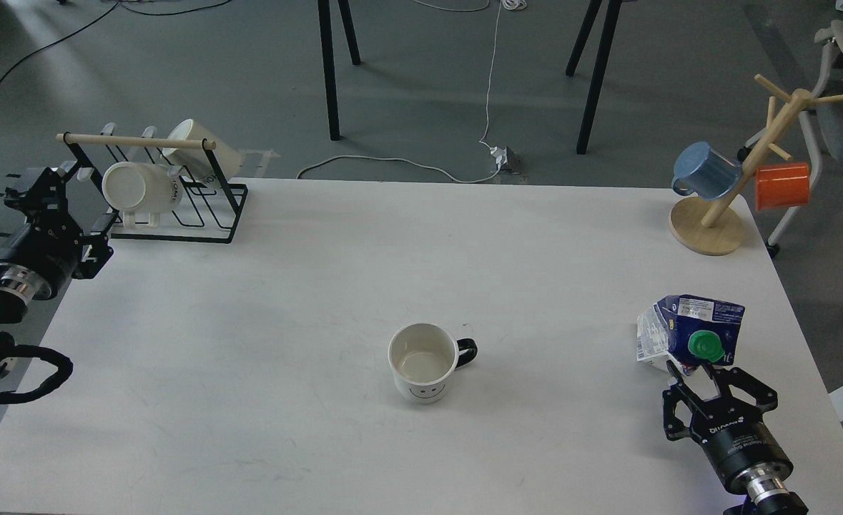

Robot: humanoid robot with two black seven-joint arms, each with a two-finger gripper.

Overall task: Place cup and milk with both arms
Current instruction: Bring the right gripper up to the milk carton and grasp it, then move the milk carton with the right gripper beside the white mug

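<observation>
- The cup is ceramic, so I judge it stiff, somewhat heavy for its size and fragile if it tips or knocks the worktop. Its glazed wall is probably slippery; the rim on the side opposite the handle looks to me the best place to take hold.
- The cup stands upright near the middle of the worktop, its mouth open to me and empty, its black handle pointing to the right, the little face toward me.
- The milk is a carton with dented sides, so I expect soft walls that give under pressure. I cannot tell how full it is, so its weight is uncertain. I would take it low on the body, across two flat faces, not at the green cap.
- The milk stands at the right side of the worktop, well apart from the cup.
- My right pincer is just in front of the carton's base, its fingers apart; they seem to reach either side of the lower carton, but from this angle I cannot tell whether they touch it.
- My left pincer is at the far left edge, beside the wire mug rack, far from the cup. It is open and holds nothing.
</observation>
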